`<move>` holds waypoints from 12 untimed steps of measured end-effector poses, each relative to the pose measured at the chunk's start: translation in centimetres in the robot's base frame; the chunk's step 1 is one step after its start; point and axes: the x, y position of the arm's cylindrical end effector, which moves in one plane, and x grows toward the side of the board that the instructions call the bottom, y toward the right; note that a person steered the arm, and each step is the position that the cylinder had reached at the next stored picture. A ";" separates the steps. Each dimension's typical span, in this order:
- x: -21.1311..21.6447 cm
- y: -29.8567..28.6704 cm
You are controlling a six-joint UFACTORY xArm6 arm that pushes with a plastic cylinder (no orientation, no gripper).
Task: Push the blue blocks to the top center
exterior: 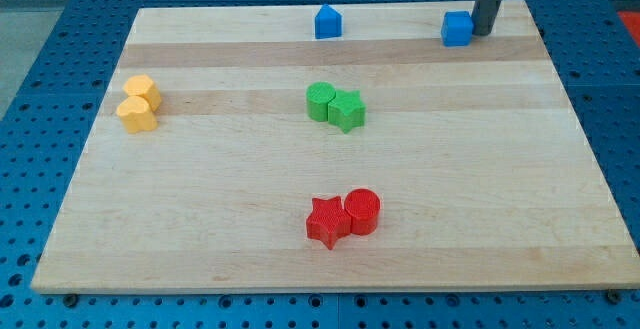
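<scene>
A blue house-shaped block (327,22) sits at the board's top centre. A blue cube (457,29) sits at the top right. My tip (482,32) is right against the cube's right side, at the view's top right. The rod rises out of the top of the view.
A green cylinder (320,101) and a green star-like block (347,110) touch at the centre. A red star (327,221) and a red cylinder (362,211) touch at the bottom centre. Two yellow blocks (139,103) sit together at the left. The wooden board (200,219) lies on a blue perforated table.
</scene>
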 end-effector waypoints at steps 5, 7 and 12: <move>1.6 -9.0; 1.3 -12.2; -0.4 -15.1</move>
